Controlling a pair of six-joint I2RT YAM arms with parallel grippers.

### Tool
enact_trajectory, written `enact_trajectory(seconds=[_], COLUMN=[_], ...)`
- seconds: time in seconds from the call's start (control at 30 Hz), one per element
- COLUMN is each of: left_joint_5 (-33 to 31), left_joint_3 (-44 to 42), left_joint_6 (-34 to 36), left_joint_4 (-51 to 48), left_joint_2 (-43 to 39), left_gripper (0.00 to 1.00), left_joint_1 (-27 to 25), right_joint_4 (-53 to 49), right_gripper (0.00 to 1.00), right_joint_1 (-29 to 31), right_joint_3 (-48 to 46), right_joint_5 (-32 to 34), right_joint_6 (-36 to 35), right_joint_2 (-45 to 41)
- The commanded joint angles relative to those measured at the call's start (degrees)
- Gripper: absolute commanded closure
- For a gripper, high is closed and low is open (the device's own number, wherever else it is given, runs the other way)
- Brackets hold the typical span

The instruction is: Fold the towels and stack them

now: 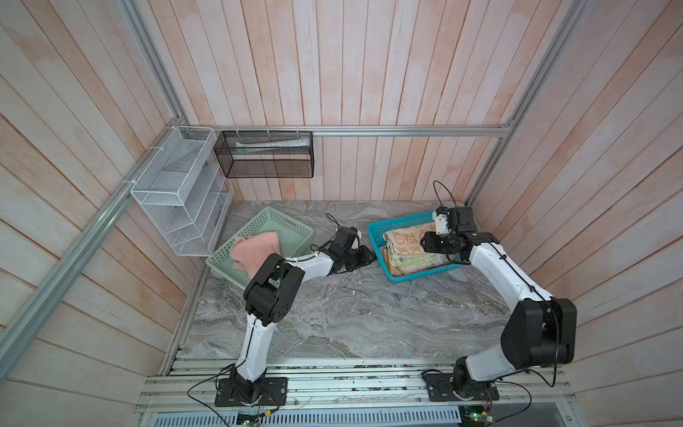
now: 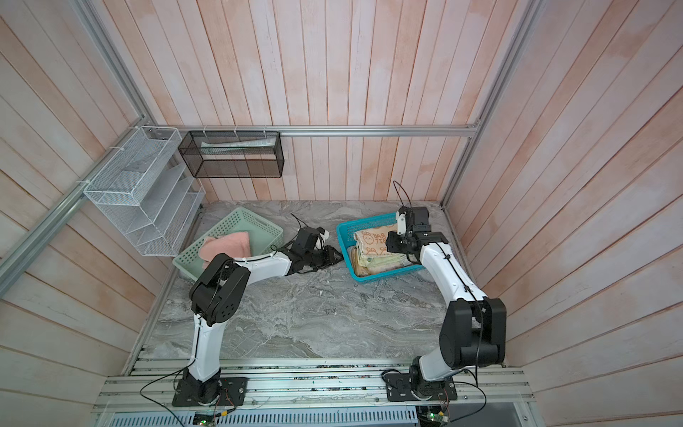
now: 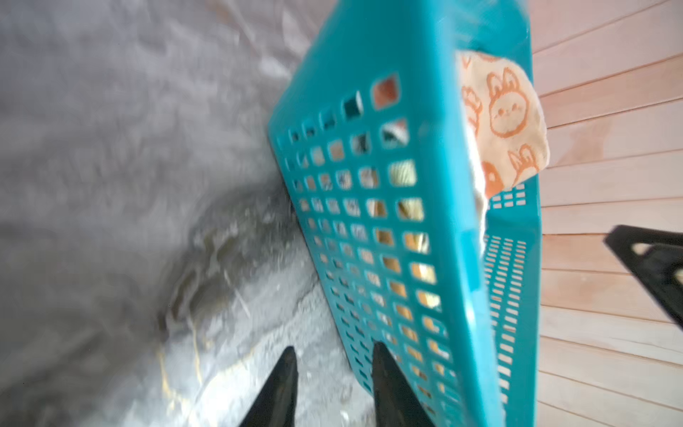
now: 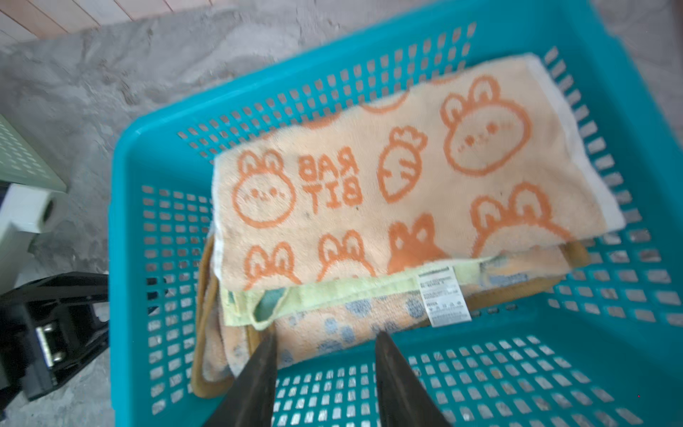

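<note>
Teal basket [image 1: 379, 255]: 3 towels [image 4: 406, 177]; mint basket [image 1: 288, 219]: 1 pink towel [image 1: 258, 246].

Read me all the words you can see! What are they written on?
"RAB" above "BIT": orange letters on the bunny towel, top of the stack in the teal basket.
White tag on the yellow-green towel: printed lines, too small and blurred to read.
No other words or numbers can be read.
</note>
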Motion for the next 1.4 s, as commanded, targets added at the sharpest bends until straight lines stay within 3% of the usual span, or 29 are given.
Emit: enact_trajectory(seconds=[0.0, 0.13, 0.33, 0.5, 0.6, 0.8, 0.87, 1.0, 1.03, 1.27, 1.37], left_joint_5=[-6.30, -15.71, -26.79, -33.50, -34.44, -36.53, -37.43, -39.33, -39.04, -34.74, -39.44], left_joint_3=[3.45, -0.63, -8.30, -10.56, -10.09, -10.40, -9.80, -10.82, -11.15, -7.32, -3.51], left_joint_6=[7.43, 15.32, 22.20, 26.26, 26.89, 27.01, 26.68, 26.93, 27.27, 30.48, 32.14], left_joint_4=[-7.09, -14.24, -22.85, -28.31, -30.54, -29.87, -30.53, -29.69, -29.36, -33.13, -36.81], left_joint_2=[-4.20, -15.65, -26.65, -22.78, -17.43, -9.77, -8.45, -11.39, -12.99, -29.55, -36.50], left_gripper=[0.60, 0.54, 0.46, 0.40, 0.38, 0.38, 0.45, 0.90, 0.97, 1.00, 1.00], left_joint_1=[4.26, 9.91, 21.75, 28.54, 30.45, 30.90, 30.90, 30.91, 30.91, 29.81, 24.50], right_joint_4=[2.97, 8.02, 13.56, 16.10, 15.37, 13.13, 12.83, 15.37, 15.81, 15.72, 13.10], right_gripper=[0.57, 0.58, 0.59, 0.59, 0.59, 0.61, 0.62, 0.65, 0.65, 0.68, 0.68], right_joint_1=[2.10, 11.59, 25.96, 32.91, 36.00, 35.08, 33.09, 28.17, 27.16, 22.32, 22.16], right_joint_3=[1.48, -1.41, -4.53, -6.25, -6.98, -12.53, -12.57, -11.76, -10.98, -0.11, 5.14], right_joint_5=[0.79, 4.35, 1.85, -1.04, -2.00, 5.25, 6.70, 8.40, 8.54, 12.70, 10.91], right_joint_6=[2.06, 3.79, 7.97, 10.08, 10.38, 9.71, 8.31, 3.60, 2.20, -7.90, -7.83], right_joint_2=[-1.63, -3.77, -0.77, 5.31, 8.61, 12.32, 12.97, 14.58, 15.09, 21.17, 21.04])
